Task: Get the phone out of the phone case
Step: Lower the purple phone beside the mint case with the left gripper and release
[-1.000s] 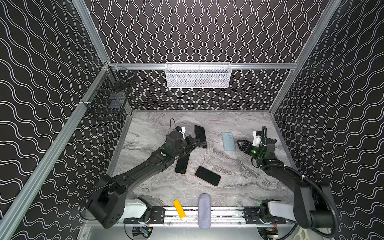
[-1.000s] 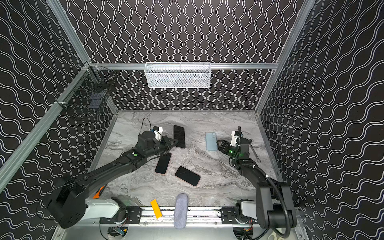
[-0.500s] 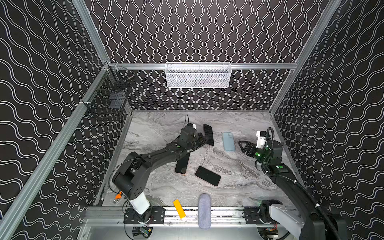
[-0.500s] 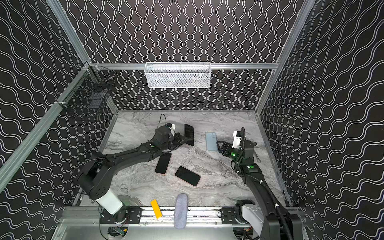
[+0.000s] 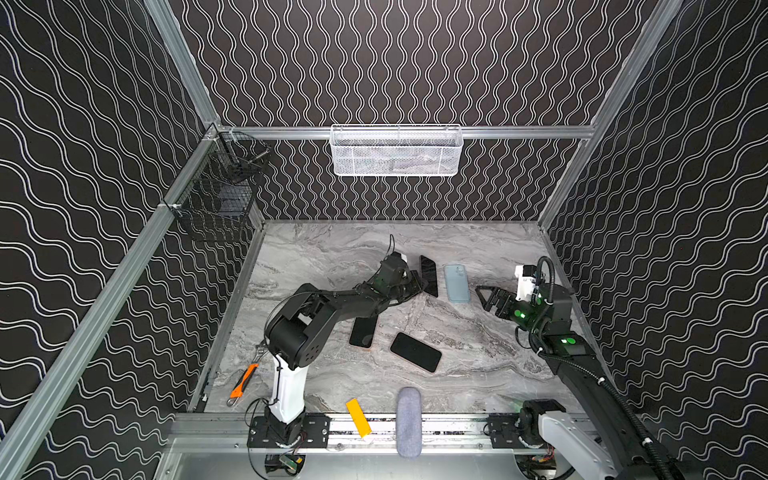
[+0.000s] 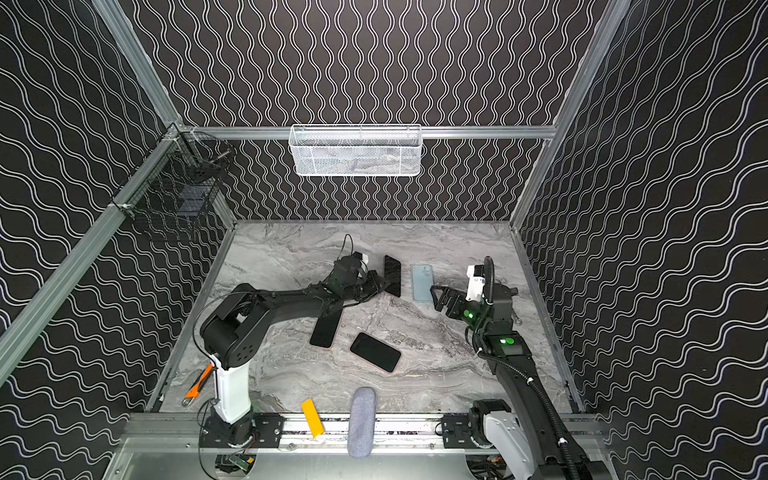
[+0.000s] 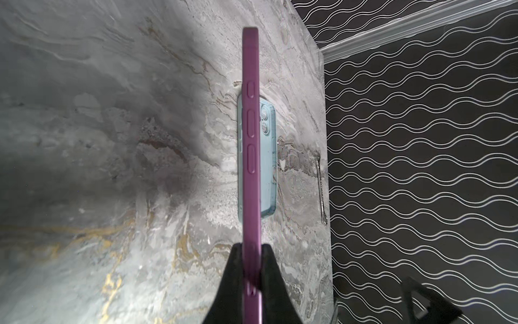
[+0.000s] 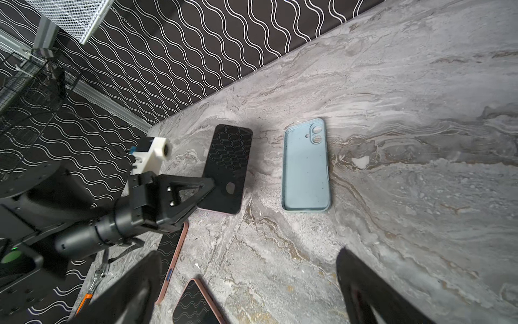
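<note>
My left gripper [image 5: 419, 286] is shut on the near end of a dark-screened phone [image 5: 429, 275], which it holds up on its long edge above the marble table [image 5: 324, 257]. The left wrist view shows the phone's purple side [image 7: 251, 140] with three buttons, pinched between the black fingers. Whether that purple is a case or the phone's own body I cannot tell. A light blue phone case [image 5: 456, 282] lies flat just right of it, touched by neither gripper. My right gripper [image 5: 484, 297] stands open right of the case, with only bare table between its fingers [image 8: 134, 280].
Two more dark phones [image 5: 362, 332] [image 5: 415, 351] lie flat nearer the front. An orange-handled tool [image 5: 243, 380] lies on the table by the left wall; a yellow block [image 5: 358, 417] and a grey oblong pad [image 5: 408, 419] sit along the front rail. A white mesh basket [image 5: 395, 151] and a black wire basket [image 5: 216, 208] hang on the walls.
My left arm has carried the phone to the right, closer to the blue case. My right gripper's fingers have spread wider and its arm has shifted.
</note>
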